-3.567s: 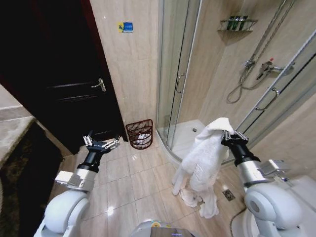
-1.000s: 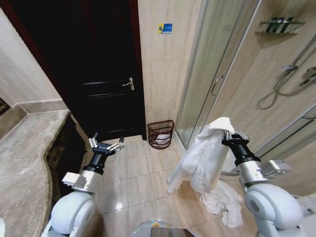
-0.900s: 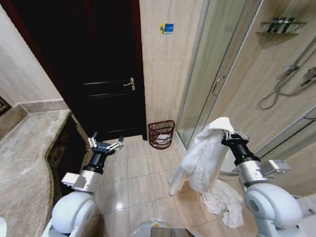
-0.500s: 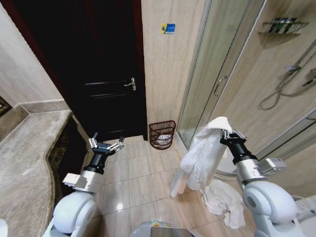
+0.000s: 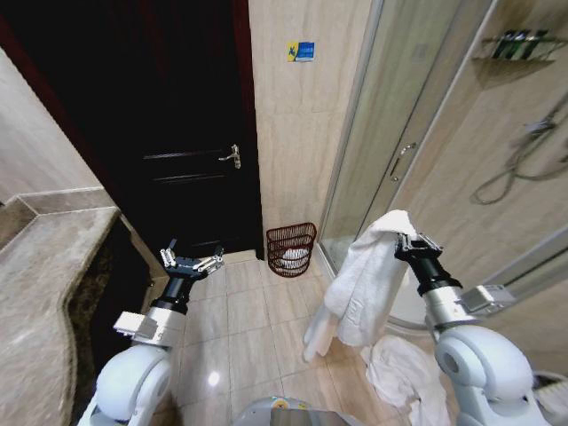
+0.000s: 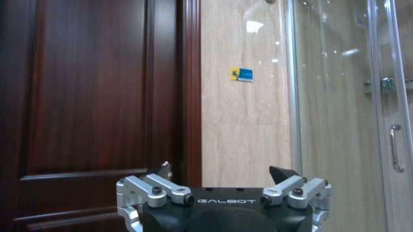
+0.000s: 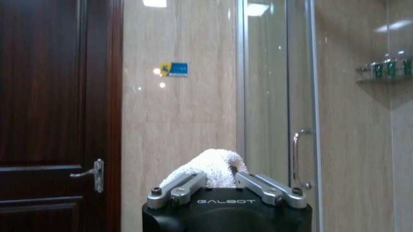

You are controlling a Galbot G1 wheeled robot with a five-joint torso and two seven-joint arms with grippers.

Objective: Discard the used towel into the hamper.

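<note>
A white towel (image 5: 366,275) hangs from my right gripper (image 5: 411,241), which is shut on its top fold and held up at the right. In the right wrist view the towel's bunched top (image 7: 208,170) sits between the fingers of the right gripper (image 7: 219,183). The hamper (image 5: 291,249), a small dark red-brown wire basket with something white inside, stands on the floor against the wall between the door and the shower, well ahead of both arms. My left gripper (image 5: 190,262) is open and idle at the left; its spread fingers (image 6: 169,189) point at the door.
A dark wooden door (image 5: 191,151) with a metal handle is ahead left. A glass shower enclosure (image 5: 399,151) stands at the right. A stone counter (image 5: 40,293) runs along the left. More white cloth (image 5: 404,373) lies on the tiled floor (image 5: 253,328) near my right side.
The whole view has shifted as the camera moved; door and hamper now sit nearer the middle. The towel stays in my right gripper, swinging slightly. The left arm holds its pose.
</note>
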